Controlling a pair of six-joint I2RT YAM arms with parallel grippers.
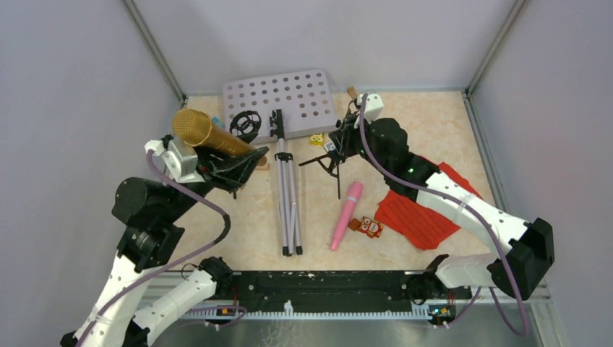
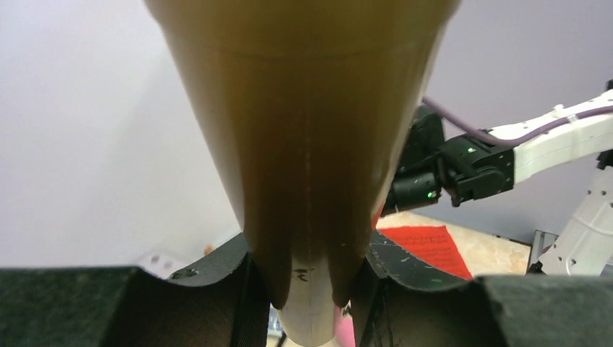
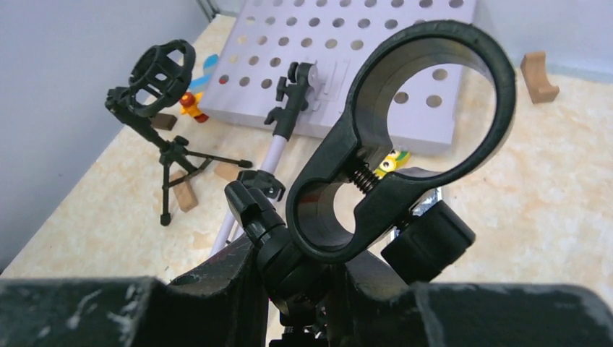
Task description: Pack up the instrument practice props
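Observation:
My left gripper (image 1: 249, 155) is shut on the handle of the gold microphone (image 1: 209, 134), held off the table with its head toward the back left; the handle (image 2: 303, 144) fills the left wrist view between the jaws (image 2: 307, 289). My right gripper (image 1: 336, 144) is shut on a small black mic tripod (image 1: 329, 163), gripping just below its ring clamp (image 3: 405, 144). A second black mic tripod (image 3: 155, 79) stands by the grey hole-punched tray (image 1: 282, 94). The silver tripod pole (image 1: 287, 195) runs toward the front. The pink microphone (image 1: 345, 215) and red pages (image 1: 419, 210) lie on the table.
An owl toy (image 1: 370, 227) lies next to the pink microphone, and a yellow toy (image 1: 316, 139) sits by the tray's front edge. A wooden arch block (image 3: 538, 76) lies at the back. Grey walls close in the table on three sides.

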